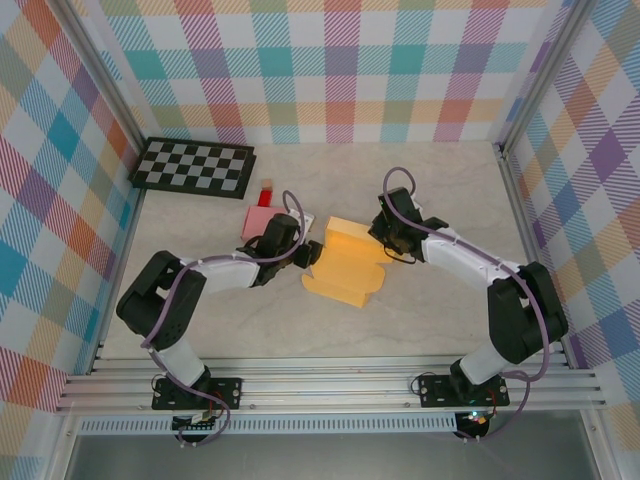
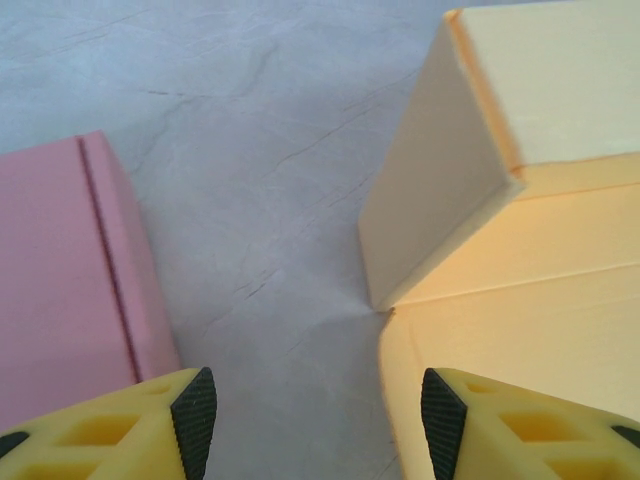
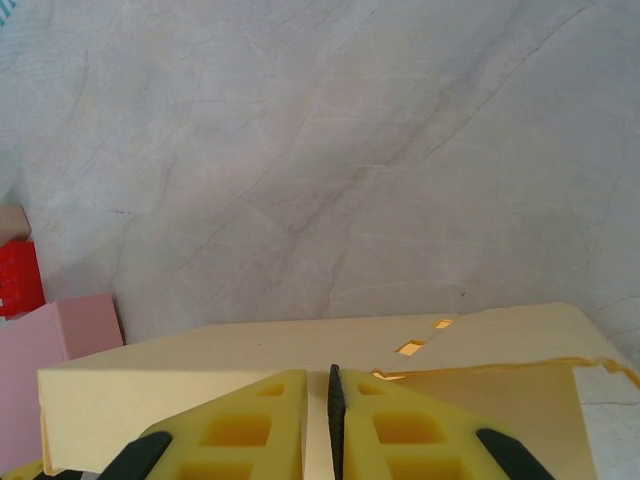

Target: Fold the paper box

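The half-folded paper box (image 1: 345, 262) at the frame's centre is flanked by the left gripper (image 2: 315, 410) (fingers spread) and the right gripper (image 3: 332, 400), pressed together; a side wall is probably to be lifted next.

The left end effector (image 2: 315, 420) holds its yellow fingers (image 2: 150, 425) wide apart above the grey marbled bench (image 2: 250, 150). A closed pink box lies on the left. On the right is a pale yellow paper box (image 2: 520, 300) with one flap (image 2: 430, 190) tilted up.
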You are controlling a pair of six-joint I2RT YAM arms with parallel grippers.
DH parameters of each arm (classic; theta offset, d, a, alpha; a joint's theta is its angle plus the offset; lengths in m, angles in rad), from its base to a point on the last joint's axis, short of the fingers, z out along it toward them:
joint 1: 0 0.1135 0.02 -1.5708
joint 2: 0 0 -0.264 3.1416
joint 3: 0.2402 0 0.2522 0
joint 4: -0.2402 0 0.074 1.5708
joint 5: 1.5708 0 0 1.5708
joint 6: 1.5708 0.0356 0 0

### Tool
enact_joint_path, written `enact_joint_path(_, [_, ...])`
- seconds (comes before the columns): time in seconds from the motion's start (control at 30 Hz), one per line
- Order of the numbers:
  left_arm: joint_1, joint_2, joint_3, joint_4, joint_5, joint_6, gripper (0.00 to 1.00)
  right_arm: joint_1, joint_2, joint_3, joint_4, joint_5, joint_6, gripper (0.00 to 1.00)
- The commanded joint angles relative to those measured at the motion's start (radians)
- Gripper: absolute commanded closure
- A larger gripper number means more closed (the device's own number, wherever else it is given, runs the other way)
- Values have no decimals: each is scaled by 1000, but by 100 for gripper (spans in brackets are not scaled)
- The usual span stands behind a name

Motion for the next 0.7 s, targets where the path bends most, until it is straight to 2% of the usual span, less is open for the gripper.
enact_joint_path(0.0, [0, 53, 69, 32, 91, 9, 41, -4, 31, -4, -94, 6, -11, 83])
enact_joint_path(0.13, [-22, 109, 134, 17, 107, 6, 41, -5, 30, -4, -96, 3, -7, 83])
enact_joint_path(0.27, [-47, 169, 198, -11, 67, 8, 42, -5, 29, 0, -97, -3, -9, 83])
enact_joint_path(0.43, [-54, 238, 272, -52, -11, 1, 51, -4, 32, 4, -100, -9, -11, 83])
enact_joint_path(0.53, [-60, 267, 306, -73, -60, -4, 70, -4, 31, 6, -101, -12, -13, 83])
enact_joint_path(0.6, [-71, 284, 327, -90, -110, -9, 90, -4, 31, 10, -103, -18, -15, 83])
enact_joint_path(0.67, [-85, 297, 349, -121, -172, -18, 99, -4, 24, 20, -112, -24, -17, 83])
